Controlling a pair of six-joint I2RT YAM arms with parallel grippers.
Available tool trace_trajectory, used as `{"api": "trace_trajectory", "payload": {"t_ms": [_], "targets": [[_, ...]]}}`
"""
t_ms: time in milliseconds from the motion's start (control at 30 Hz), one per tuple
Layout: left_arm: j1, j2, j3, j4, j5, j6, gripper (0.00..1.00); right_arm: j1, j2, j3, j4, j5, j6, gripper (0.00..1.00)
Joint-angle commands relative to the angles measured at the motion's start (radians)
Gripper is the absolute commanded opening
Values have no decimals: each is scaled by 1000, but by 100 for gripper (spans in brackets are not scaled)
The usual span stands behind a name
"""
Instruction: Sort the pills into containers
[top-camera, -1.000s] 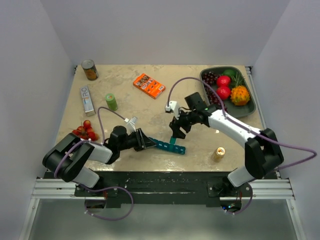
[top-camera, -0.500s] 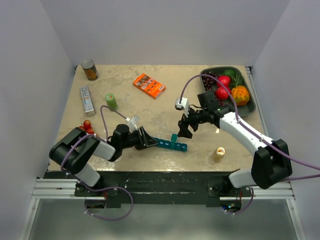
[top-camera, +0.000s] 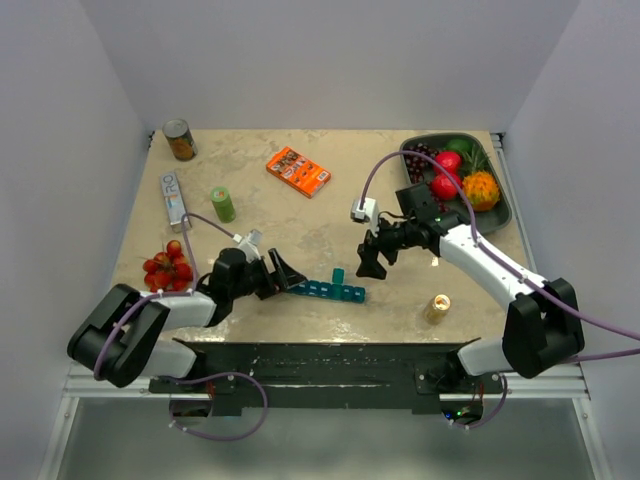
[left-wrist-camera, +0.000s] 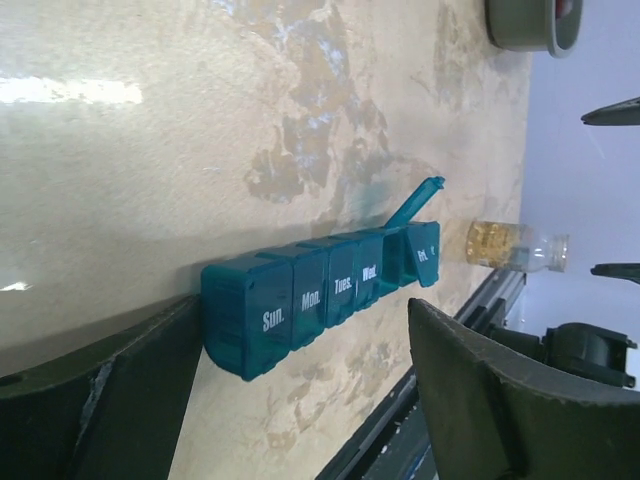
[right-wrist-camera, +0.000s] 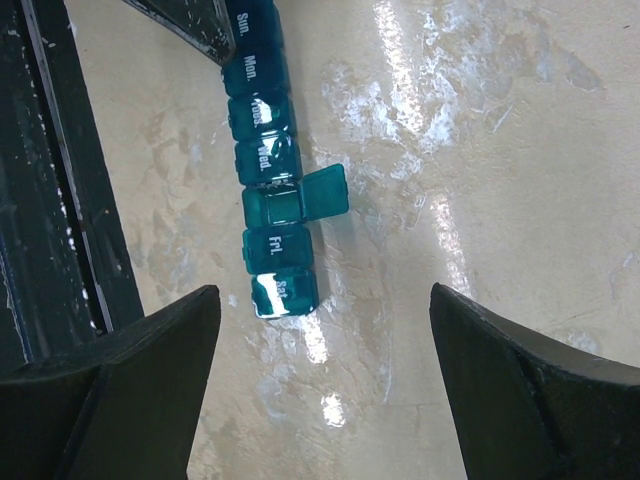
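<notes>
Organizer (top-camera: 330, 291) judged light, stiff, slick plastic; best held at Sunday end; left gripper (top-camera: 291, 279) straddles it, spread; right gripper (top-camera: 372, 266) wide, empty.

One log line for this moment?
left gripper: open, at Sun. end of pill organizer | right gripper: open, hovering | one lid: up

The pill organizer (top-camera: 330, 291) is laid near the front edge of the table (top-camera: 300, 215), with the left gripper (top-camera: 292, 277) at its left end and the right gripper (top-camera: 374, 265) behind its right end. A bottle (top-camera: 437, 308) is set farther right.
</notes>
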Motion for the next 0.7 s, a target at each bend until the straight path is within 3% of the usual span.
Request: {"api": "trace_trajectory", "payload": {"t_ms": [0, 333, 567, 667], "targets": [[15, -69, 17, -175, -100, 85, 87, -8, -43, -11, 2, -18, -21, 88], [16, -222, 61, -394, -203, 155, 87, -8, -60, -22, -1, -12, -41, 88], [16, -264, 83, -453, -223, 181, 86, -9, -63, -27, -12, -31, -58, 87], [15, -287, 89, -459, -223, 200, 80, -8, -62, -37, -13, -45, -70, 85]]}}
